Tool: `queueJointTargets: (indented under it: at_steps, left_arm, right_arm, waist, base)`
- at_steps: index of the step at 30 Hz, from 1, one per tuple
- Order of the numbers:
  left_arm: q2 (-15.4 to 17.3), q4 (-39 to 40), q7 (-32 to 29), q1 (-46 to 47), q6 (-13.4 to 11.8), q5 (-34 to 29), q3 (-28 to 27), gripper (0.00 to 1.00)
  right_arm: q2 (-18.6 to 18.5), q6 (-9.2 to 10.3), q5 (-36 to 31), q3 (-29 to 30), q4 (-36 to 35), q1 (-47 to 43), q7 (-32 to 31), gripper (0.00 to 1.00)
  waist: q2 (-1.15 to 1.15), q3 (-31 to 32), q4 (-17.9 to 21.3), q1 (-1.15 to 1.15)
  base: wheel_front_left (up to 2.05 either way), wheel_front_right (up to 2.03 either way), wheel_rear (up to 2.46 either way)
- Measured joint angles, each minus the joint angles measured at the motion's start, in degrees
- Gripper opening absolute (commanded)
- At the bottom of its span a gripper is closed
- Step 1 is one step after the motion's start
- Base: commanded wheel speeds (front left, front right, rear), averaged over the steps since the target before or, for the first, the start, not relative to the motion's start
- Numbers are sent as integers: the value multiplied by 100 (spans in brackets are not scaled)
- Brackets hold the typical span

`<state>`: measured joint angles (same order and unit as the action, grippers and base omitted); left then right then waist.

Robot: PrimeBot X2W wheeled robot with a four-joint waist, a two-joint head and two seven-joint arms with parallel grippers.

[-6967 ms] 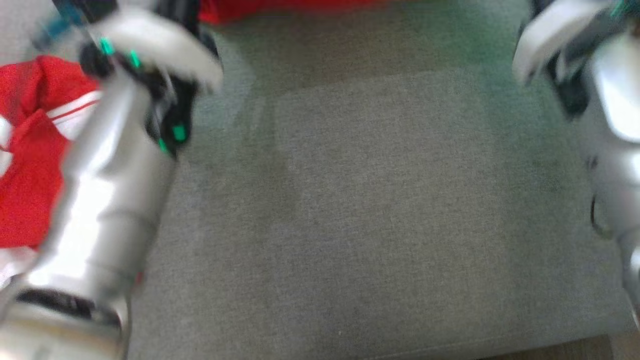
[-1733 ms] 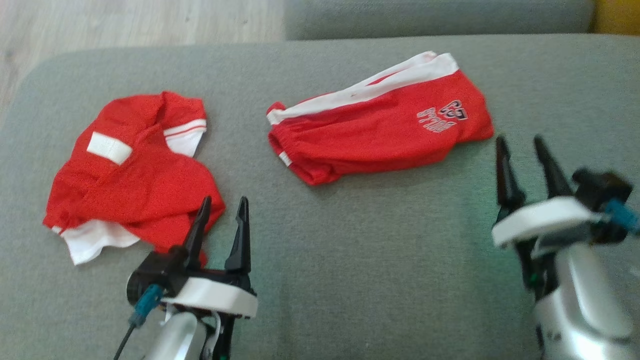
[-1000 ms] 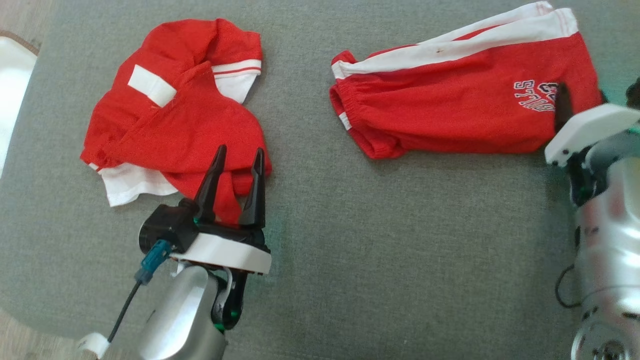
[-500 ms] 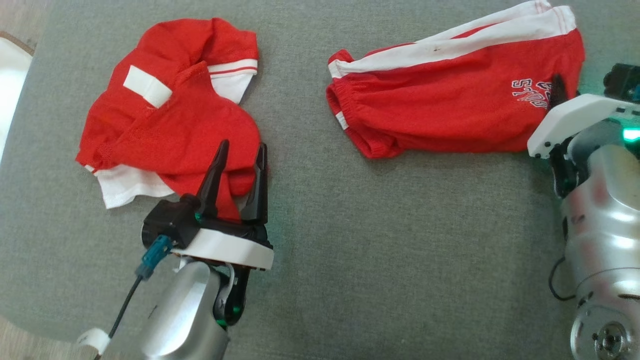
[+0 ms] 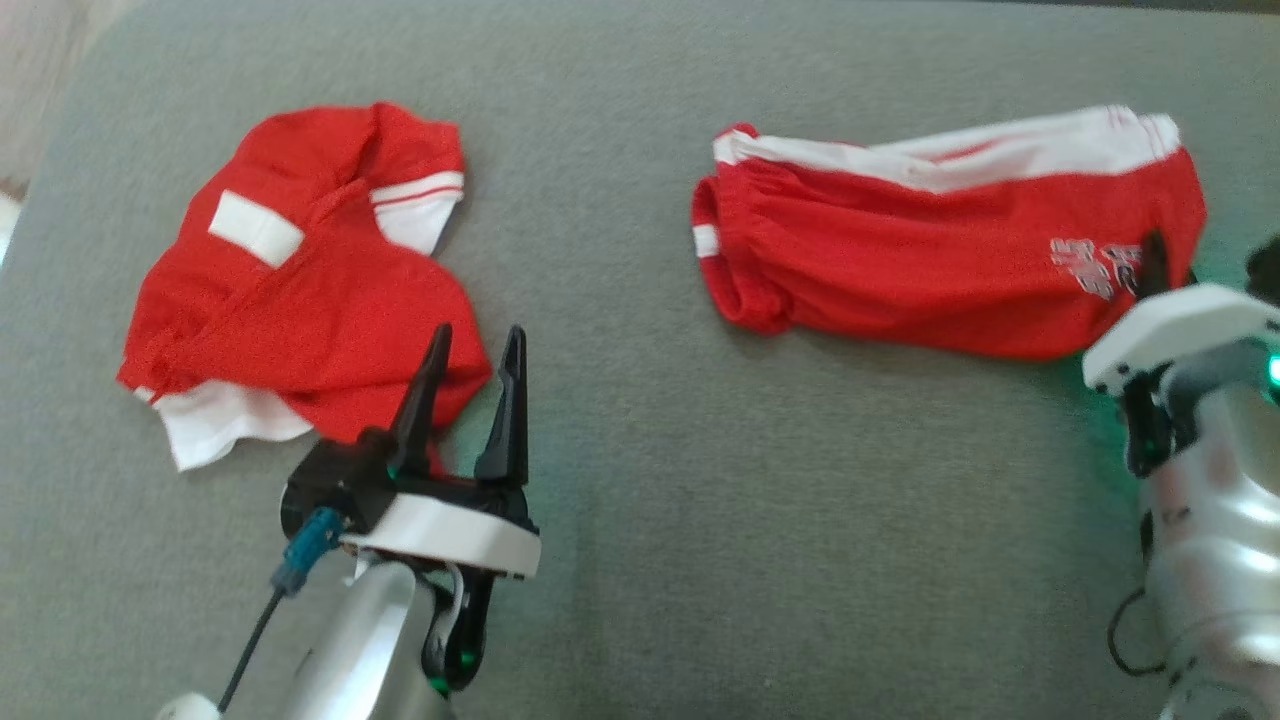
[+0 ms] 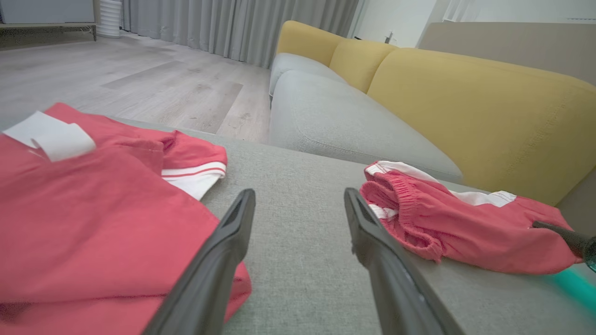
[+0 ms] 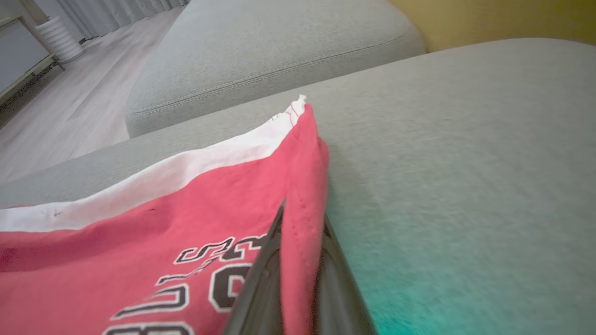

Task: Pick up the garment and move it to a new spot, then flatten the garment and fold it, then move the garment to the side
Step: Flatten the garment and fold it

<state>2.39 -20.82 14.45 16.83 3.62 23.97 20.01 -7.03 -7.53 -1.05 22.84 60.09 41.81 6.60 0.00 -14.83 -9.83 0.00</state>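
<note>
The garment, red shorts (image 5: 950, 270) with a white side stripe and black lettering, lies on the grey sofa seat (image 5: 800, 550) at the right. My right gripper (image 5: 1155, 258) is shut on the shorts' right hem. In the right wrist view the red hem (image 7: 302, 186) is pinched between the two dark fingers of the right gripper (image 7: 300, 223). My left gripper (image 5: 475, 345) stands open at the lower left, its fingertips just over the edge of a crumpled red shirt (image 5: 300, 300). In the left wrist view the left gripper (image 6: 298, 197) points at bare cushion between the shirt (image 6: 93, 209) and the shorts (image 6: 456, 228).
The red shirt with white trim takes up the left of the seat. Behind the seat lie another grey cushion (image 6: 335, 121), a yellow sofa back (image 6: 465, 93) and wooden floor (image 6: 116, 83). The seat's rounded left end (image 5: 60, 130) is close to the shirt.
My right gripper has shut on the shorts' right hem. The head camera has shifted, so the whole picture sits a little lower. My left gripper has opened by the shirt.
</note>
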Motion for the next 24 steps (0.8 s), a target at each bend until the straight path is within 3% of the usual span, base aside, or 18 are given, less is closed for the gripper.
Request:
queueJointTargets:
  at_steps: [11, 24]
  left_arm:
    - [1, 97, 0, -198, 45, -93, 21, 100]
    - [1, 23, 0, -197, 48, -133, 15, 100]
  right_arm:
    - [22, 0, 713, -74, -556, -730, -4, 0]
    - [141, 0, 894, -603, -859, -505, 108, 0]
  waist:
    - [0, 383, 513, -1]
    - [0, 416, 348, 0]
  base:
    - [0, 0, 0]
    - [0, 0, 0]
